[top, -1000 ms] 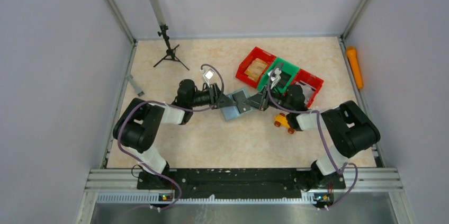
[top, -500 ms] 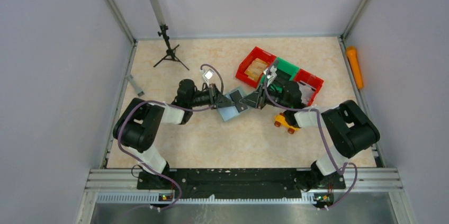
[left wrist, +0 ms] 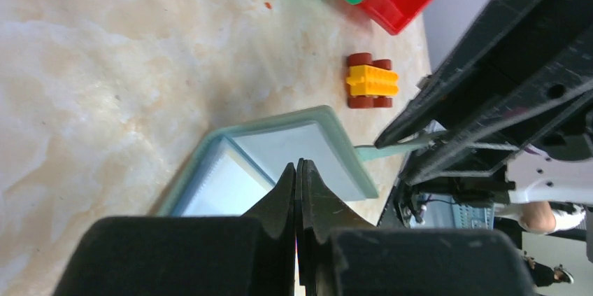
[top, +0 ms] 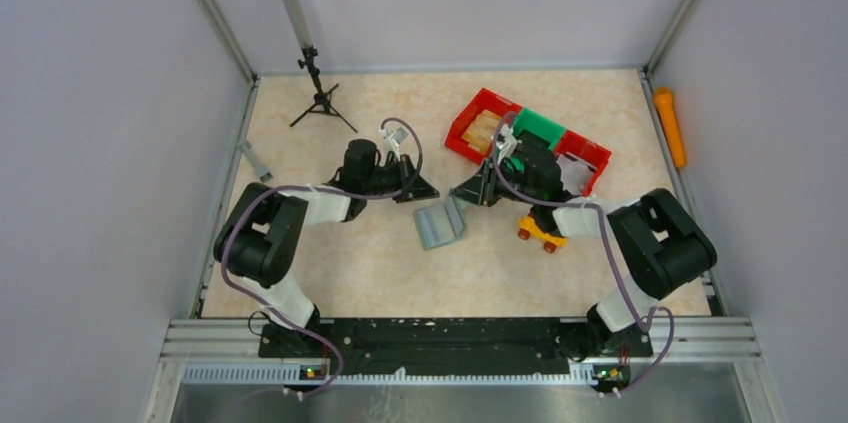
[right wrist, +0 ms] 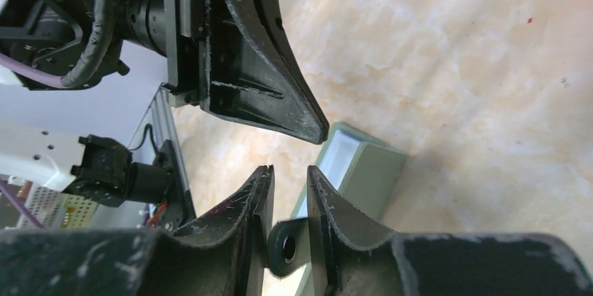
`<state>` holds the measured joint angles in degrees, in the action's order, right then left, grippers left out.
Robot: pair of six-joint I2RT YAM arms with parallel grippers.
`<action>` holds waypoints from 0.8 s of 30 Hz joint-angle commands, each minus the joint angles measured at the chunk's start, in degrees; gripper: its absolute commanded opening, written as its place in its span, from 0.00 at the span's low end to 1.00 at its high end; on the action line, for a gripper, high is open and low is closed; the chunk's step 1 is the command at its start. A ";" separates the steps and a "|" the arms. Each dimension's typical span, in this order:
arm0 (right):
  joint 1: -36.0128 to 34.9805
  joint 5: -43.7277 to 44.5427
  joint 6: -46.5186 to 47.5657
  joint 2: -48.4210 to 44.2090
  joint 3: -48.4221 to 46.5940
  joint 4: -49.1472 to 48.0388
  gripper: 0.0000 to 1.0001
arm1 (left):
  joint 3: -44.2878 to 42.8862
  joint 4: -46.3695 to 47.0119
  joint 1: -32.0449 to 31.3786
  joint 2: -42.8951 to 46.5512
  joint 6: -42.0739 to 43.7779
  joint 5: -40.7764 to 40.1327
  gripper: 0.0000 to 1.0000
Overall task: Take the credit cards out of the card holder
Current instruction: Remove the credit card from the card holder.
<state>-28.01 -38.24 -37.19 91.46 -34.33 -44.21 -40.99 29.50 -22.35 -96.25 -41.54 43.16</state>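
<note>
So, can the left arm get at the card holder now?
Probably yes: the left pincer, shut, hangs right above the open card holder, nothing between; the right pincer is off at its tab.

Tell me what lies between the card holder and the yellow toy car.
Nothing: only bare table between card holder and toy car, clearest in the top external view.

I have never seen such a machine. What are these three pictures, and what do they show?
Two robot arms are bolted at the near edge of a table. One picture looks down from above; the other two come from cameras on each wrist. On it lie an open grey-green card holder, a yellow toy car, and red and green bins. The left gripper is shut on nothing. The holder's tab sits between the fingers of the right gripper; whether it is pinched is unclear. No cards show.
</note>
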 commanded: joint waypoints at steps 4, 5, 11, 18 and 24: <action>-0.47 4.13 4.70 -0.07 -4.51 8.59 0.50 | -4.88 -8.16 -1.71 -3.60 4.26 -1.73 0.00; -0.47 4.69 5.23 -0.32 -4.52 9.54 0.60 | -4.62 -9.24 -1.73 -2.47 5.35 -2.84 0.00; -0.51 9.94 9.79 -0.96 -6.81 21.85 0.77 | -4.50 -19.86 -1.66 4.35 12.17 -15.35 0.02; -0.89 8.78 10.54 1.52 -7.64 27.82 0.71 | -10.36 -32.29 -2.00 0.19 14.90 -19.89 0.01; -1.09 15.17 12.56 1.05 -9.61 34.21 0.79 | -15.21 -37.52 -4.01 -6.13 15.97 -19.42 0.00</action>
<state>-28.40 -27.75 -27.05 93.86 -41.45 -14.06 -52.93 -1.74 -24.91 -99.90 -27.86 24.73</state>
